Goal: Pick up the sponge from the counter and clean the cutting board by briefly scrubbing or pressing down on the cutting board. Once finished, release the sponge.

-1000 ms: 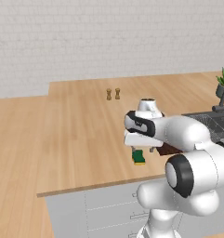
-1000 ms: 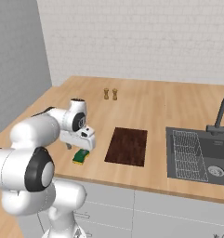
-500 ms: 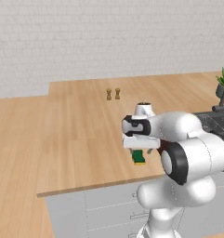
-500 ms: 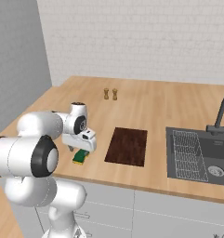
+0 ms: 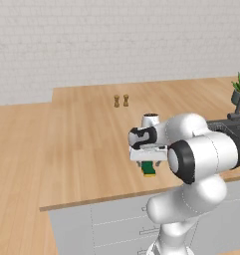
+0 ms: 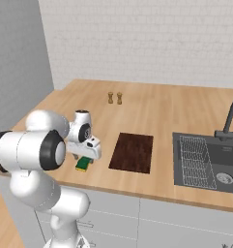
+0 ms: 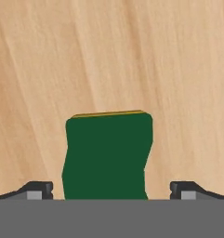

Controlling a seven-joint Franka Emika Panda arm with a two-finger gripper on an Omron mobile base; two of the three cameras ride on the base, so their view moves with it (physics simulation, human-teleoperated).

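The small rectangular sponge with dark green top and yellow underlayer (image 7: 107, 155) is found lying flat on the broad light wood-plank counter (image 5: 81, 149), close to its front edge and apart from the flat dark reddish-brown rectangular cutting board (image 6: 133, 152), which sits nearer the sink side of the same front edge. The white two-finger gripper (image 7: 111, 189) is positioned directly above the sponge, with its jaws spread wide and nothing grasped; in the hand view one dark fingertip (image 7: 36, 189) is seen on either side of the green block, with clear gaps to its sides. The sponge is judged to be light, soft and compressible, with a rough top layer unlikely to slip. A hold across its two opposite side faces, at mid-length and low enough to catch the yellow layer as well, is judged suitable; moderate squeezing should be tolerated without damage, though the block may deform.
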